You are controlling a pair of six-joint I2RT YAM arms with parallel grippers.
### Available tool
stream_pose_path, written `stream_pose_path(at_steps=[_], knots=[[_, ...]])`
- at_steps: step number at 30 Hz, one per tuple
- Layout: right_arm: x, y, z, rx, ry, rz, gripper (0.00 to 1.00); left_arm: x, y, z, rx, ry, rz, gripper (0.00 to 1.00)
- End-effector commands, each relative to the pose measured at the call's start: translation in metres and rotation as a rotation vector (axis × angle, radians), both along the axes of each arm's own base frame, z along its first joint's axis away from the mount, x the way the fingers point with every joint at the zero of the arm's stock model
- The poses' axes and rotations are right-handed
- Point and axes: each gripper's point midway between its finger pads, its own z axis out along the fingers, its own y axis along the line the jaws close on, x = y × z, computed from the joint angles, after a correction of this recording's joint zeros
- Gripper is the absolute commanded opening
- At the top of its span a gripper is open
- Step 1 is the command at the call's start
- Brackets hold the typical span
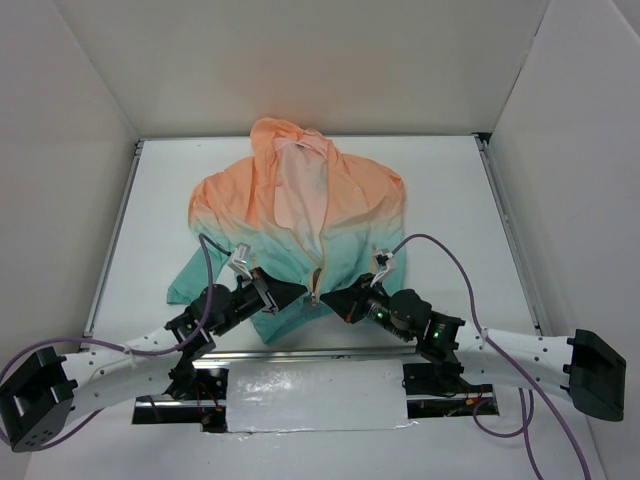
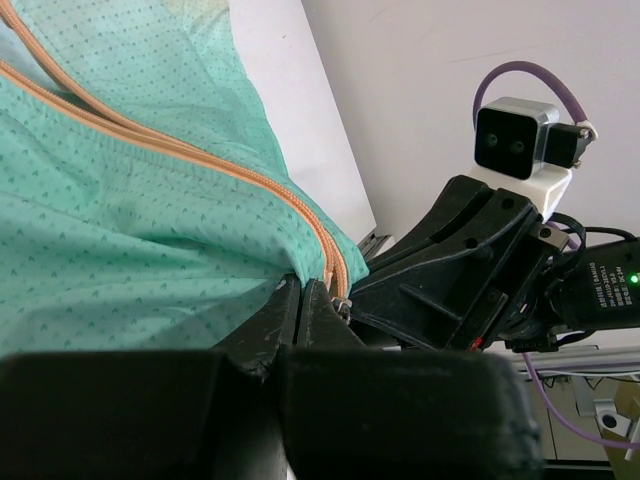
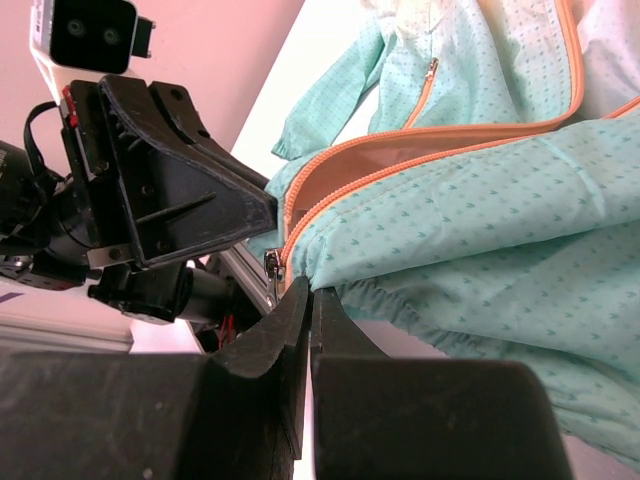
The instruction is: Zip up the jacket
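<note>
The jacket [image 1: 300, 215] lies on the white table, peach hood at the far end and teal hem held up off it towards me, front open with pale lining showing. The orange zipper [image 1: 320, 255] runs down to the hem. My left gripper [image 1: 300, 293] is shut on the teal hem just left of the zipper's bottom end; in the left wrist view [image 2: 303, 285] fabric enters the closed jaws beside the zipper tape [image 2: 250, 175]. My right gripper [image 1: 328, 297] is shut on the hem just right of it; in the right wrist view [image 3: 308, 285] the metal slider [image 3: 271, 265] hangs beside its tips.
White walls [image 1: 80, 150] enclose the table on three sides. A metal rail [image 1: 300, 353] runs along the near edge under the hem. A silver-taped panel [image 1: 315, 395] lies between the arm bases. The two grippers face each other almost tip to tip.
</note>
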Motion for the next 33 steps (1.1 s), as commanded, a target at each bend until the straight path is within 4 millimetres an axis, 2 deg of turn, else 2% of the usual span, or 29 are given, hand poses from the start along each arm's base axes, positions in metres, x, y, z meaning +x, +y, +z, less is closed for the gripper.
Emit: stream_pose_path(at_steps=[1, 12, 33], knots=[[0.0043, -0.0003, 0.021, 0.058, -0.044, -0.018, 0.0, 0.0021, -0.0065, 0.0332, -0.081, -0.063, -0.009, 0.0], [0.0069, 0.0002, 0.0197, 0.045, -0.044, -0.026, 0.0, 0.0001, -0.0048, 0.042, -0.103, -0.073, -0.011, 0.0], [0.0073, 0.0005, 0.0245, 0.047, -0.057, -0.026, 0.0, 0.0004, -0.0063, 0.0359, -0.087, -0.064, -0.015, 0.0]])
